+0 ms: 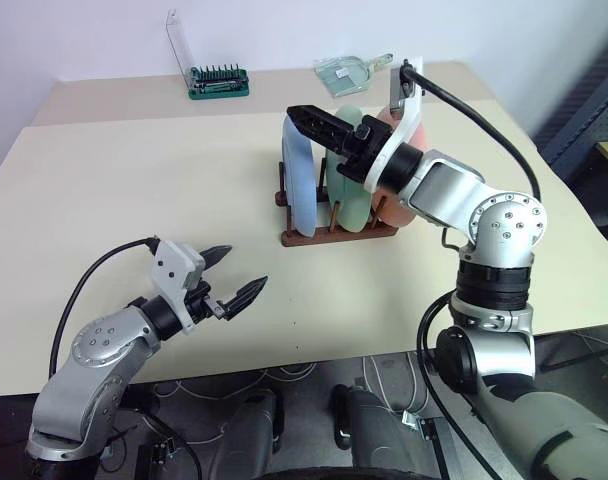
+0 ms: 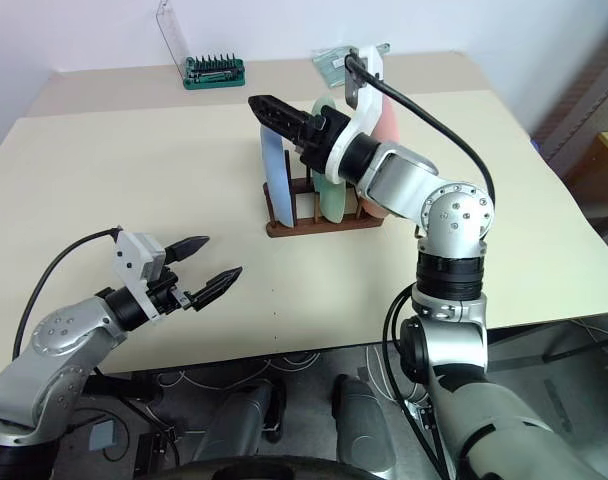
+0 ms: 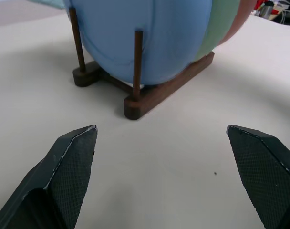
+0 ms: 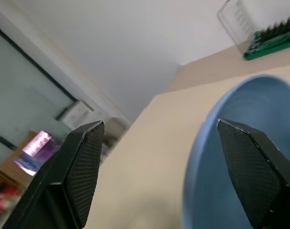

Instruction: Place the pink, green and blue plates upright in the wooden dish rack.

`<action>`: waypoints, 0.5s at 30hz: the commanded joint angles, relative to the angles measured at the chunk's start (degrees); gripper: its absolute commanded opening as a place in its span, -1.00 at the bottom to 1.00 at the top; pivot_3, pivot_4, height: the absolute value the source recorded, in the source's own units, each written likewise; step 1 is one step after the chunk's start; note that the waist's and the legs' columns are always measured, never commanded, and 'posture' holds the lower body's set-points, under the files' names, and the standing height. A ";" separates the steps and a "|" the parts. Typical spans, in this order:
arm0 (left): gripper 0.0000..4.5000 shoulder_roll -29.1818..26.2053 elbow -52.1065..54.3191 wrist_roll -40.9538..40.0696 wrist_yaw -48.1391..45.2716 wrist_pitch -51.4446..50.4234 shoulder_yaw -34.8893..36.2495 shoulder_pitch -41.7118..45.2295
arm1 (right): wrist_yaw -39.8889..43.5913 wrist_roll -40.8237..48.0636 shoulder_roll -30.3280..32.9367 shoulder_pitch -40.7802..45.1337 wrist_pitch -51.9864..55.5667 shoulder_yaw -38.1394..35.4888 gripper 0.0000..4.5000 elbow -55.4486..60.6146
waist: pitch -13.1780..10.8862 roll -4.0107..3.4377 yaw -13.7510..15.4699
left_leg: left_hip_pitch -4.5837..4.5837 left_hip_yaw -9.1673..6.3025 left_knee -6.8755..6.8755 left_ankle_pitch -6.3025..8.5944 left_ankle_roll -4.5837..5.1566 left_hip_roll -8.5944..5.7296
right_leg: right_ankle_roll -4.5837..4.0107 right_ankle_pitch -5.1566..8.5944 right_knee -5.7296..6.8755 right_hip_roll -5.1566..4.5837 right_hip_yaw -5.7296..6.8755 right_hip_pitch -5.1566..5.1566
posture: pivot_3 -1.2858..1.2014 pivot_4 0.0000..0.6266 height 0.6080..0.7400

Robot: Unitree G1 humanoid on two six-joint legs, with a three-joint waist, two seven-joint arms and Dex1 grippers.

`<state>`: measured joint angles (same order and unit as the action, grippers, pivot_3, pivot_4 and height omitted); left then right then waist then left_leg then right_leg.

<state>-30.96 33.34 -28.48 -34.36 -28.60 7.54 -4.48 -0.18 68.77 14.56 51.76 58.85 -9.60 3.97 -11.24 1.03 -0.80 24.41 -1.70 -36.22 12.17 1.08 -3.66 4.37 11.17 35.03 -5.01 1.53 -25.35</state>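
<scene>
Three smooth round plates (image 1: 302, 185) upright between thin wooden rack (image 1: 339, 233) pegs.

The left tool (image 3: 161, 176) hovers low over the cream counter (image 3: 192, 143), its two black textured fingers (image 3: 71, 167) spread wide apart with nothing between them. At two o'clock from the tool stands the wooden dish rack (image 3: 150, 98). A blue plate (image 3: 150, 38) sits upright between its thin pegs, with a green plate (image 3: 223, 24) just behind it and a pink plate (image 3: 244, 12) behind that.
</scene>
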 commanded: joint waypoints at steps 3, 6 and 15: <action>1.00 0.45 0.11 0.93 -0.47 3.14 0.02 -1.19 | 6.12 -7.65 4.82 1.98 -1.17 4.31 0.69 5.00 | 0.00 0.00 0.04 | 0.01 0.01 0.01 0.00 0.00 0.05 | -0.01 0.01 -0.07 -0.01 0.01 0.02 | 0.03 -0.52 0.93; 1.00 0.81 0.06 1.32 -0.31 3.81 -0.48 -1.57 | 13.02 -12.21 8.49 2.31 -4.55 6.42 0.69 9.40 | -0.01 -0.01 0.05 | 0.04 0.03 0.00 0.00 0.00 0.07 | -0.01 0.01 -0.12 -0.02 0.02 0.01 | 0.03 -0.52 0.93; 1.00 0.97 -2.52 3.24 0.84 6.39 2.30 -1.25 | 37.10 -24.41 25.90 -6.35 -21.89 2.20 0.69 19.19 | 0.01 0.02 0.38 | 0.11 0.02 0.06 0.06 0.03 0.22 | -0.03 -0.07 -0.78 -0.02 0.39 0.27 | 0.03 -0.52 0.93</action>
<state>-29.91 30.80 -26.00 -34.16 -24.11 7.91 -6.03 32.77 45.60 38.14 47.23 40.11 -3.94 21.68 -11.24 1.06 -0.42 24.51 -1.67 -36.17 12.26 1.15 -3.44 4.35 11.09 34.21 -5.05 1.93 -25.05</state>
